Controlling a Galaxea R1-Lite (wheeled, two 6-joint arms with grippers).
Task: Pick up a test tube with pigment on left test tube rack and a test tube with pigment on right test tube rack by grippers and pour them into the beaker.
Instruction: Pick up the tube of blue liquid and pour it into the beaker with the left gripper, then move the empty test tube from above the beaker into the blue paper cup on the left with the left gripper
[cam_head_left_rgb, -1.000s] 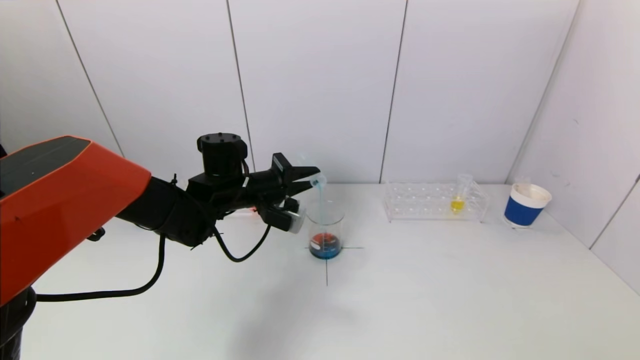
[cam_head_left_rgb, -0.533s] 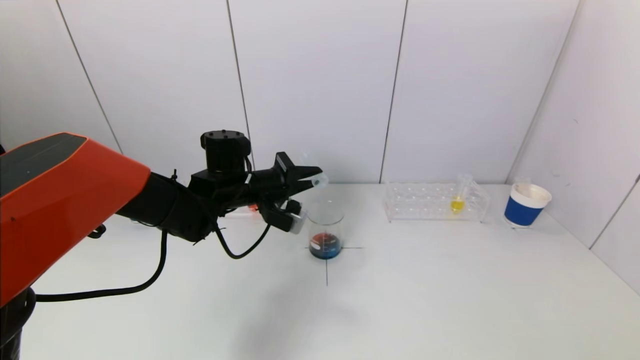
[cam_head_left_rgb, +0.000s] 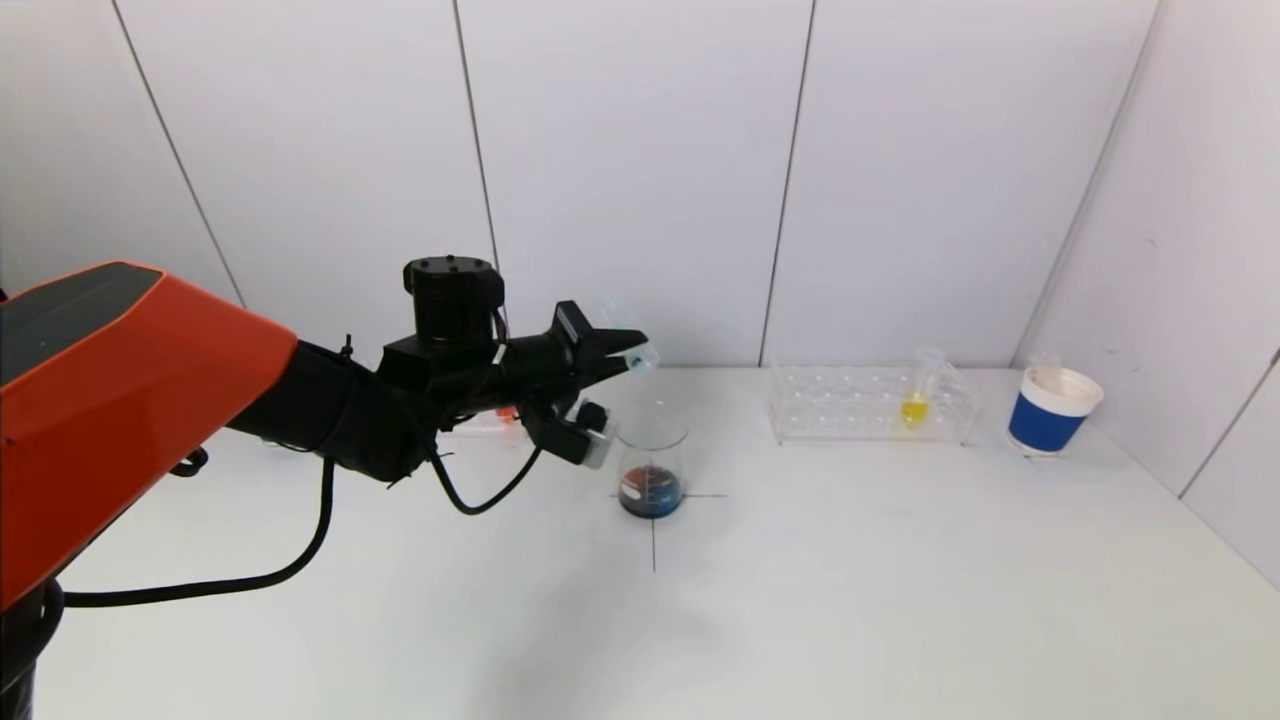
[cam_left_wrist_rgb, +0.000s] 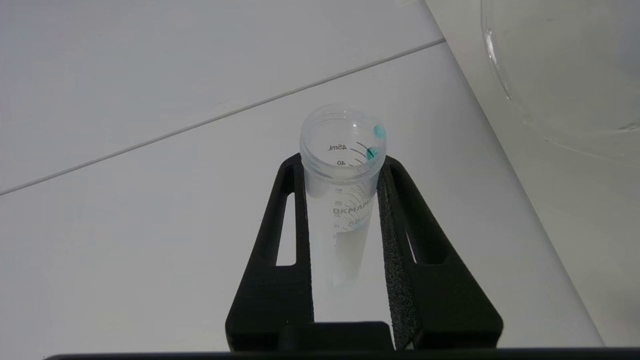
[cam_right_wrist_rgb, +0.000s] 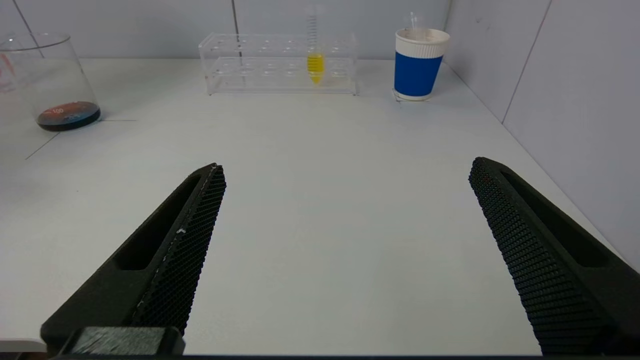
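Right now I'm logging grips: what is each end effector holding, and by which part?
Left end effector clamps the clear plastic graduated test tube around its upper body, just below the open mouth. Right end effector: nothing.

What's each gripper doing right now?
Left gripper: shut on the test tube, near the beaker.
Right gripper: open, holding nothing.

At the far right of your white table (cam_head_left_rgb: 900, 600) you see a blue paper cup (cam_head_left_rgb: 1050, 415) with a white rim, standing upright near the side wall (cam_head_left_rgb: 1180, 250). Thin black lines (cam_head_left_rgb: 654, 545) cross on the tabletop.
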